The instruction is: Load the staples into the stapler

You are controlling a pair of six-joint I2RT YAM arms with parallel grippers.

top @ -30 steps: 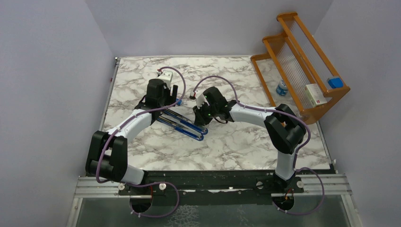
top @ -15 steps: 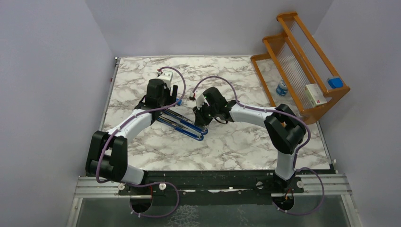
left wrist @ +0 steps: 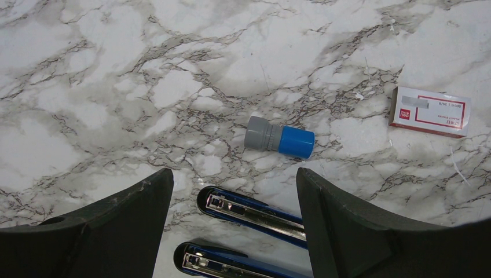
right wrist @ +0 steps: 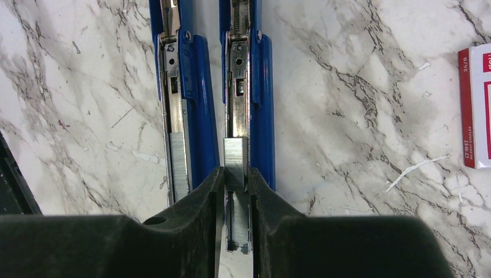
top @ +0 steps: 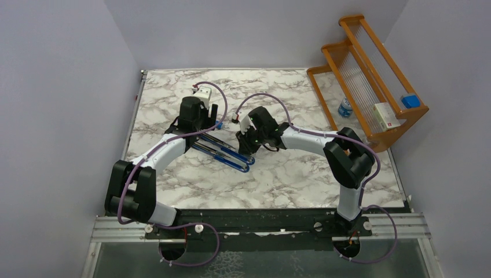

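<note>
Two blue staplers lie opened out flat, side by side (right wrist: pixel 262 104). My right gripper (right wrist: pixel 235 176) is shut on a strip of silvery staples (right wrist: pixel 235 156), holding it in line with the metal channel of the right-hand stapler. More staples (right wrist: pixel 178 162) sit in the left-hand stapler. The staples' white box with a red label (left wrist: pixel 429 111) lies on the table. My left gripper (left wrist: pixel 233 176) hangs open above the staplers' tips (left wrist: pixel 255 211), holding nothing. In the top view both grippers (top: pixel 200 124) (top: pixel 248 145) hover over the staplers.
A small grey cylinder with a blue cap (left wrist: pixel 279 137) lies just beyond the stapler tips. A wooden rack (top: pixel 370 87) stands at the back right, with a white box (top: pixel 387 114) and a blue item (top: pixel 410 101) on it and a small bottle (top: pixel 345 107) beside it.
The right wrist has stayed still over the staplers. The left arm and the staplers have not moved.
</note>
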